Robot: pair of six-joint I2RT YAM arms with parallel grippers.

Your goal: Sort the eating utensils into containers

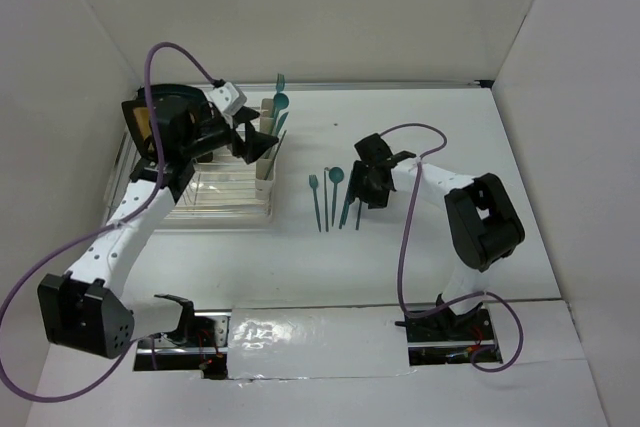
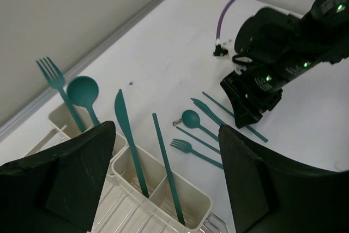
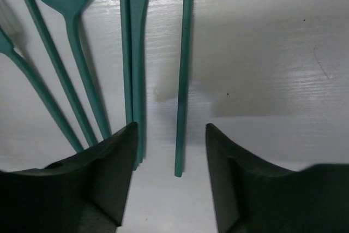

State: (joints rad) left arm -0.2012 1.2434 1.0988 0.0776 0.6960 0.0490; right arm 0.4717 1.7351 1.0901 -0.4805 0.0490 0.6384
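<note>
- Containers (image 2: 192, 203): we count fork (image 2: 50, 72), spoon (image 2: 82, 90), knife (image 2: 123, 121) and a plain stick (image 2: 163, 156) standing inside.
- Left gripper (image 2: 166, 135): jaws wide apart, empty, over the containers.
- Right gripper (image 3: 170, 129): jaws partly apart, straddling one thin handle (image 3: 184, 69), which we judge ungripped.
- Loose utensils (image 1: 335, 197): flat on table (image 1: 500, 147), three o'clock from the containers.

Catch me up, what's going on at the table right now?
The left gripper hovers open and empty over the cream cups, where a fork, a spoon, a knife and a thin stick already stand. The right gripper is down at the table, jaws open either side of another teal stick without touching it. A loose fork, a loose spoon and more pieces lie beside it, not yet sorted.
</note>
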